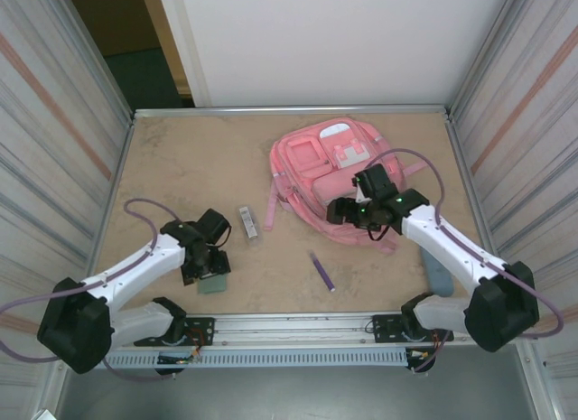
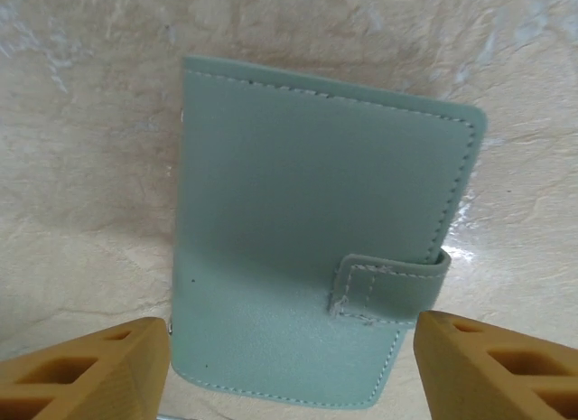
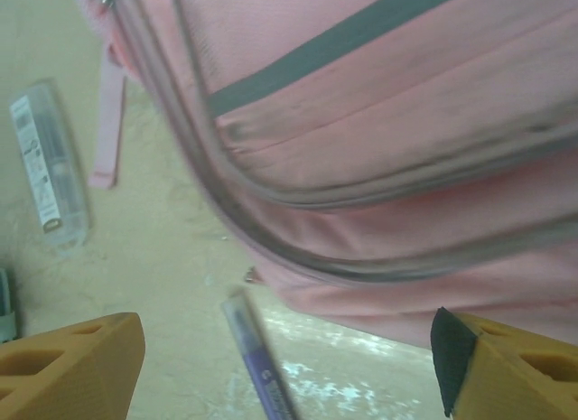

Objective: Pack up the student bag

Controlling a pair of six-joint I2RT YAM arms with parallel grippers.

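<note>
Bag (image 1: 330,163) far right on surface (image 1: 181,167), flat, zips look shut (nothing packed, I judge) | near: left claw (image 2: 293,357) spread astride wallet (image 2: 316,239) | mid: pen (image 1: 322,271), clear case (image 1: 247,223) loose | far: right claw (image 3: 289,361) spread, empty, at its near edge

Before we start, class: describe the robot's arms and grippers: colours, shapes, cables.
The left arm and right arm have white links, black joints and a looping lilac cable. The left gripper and right gripper have tan-orange fingers with hollow cut-outs; one right finger carries a black pad. Green lights glow at the right wrist.
</note>
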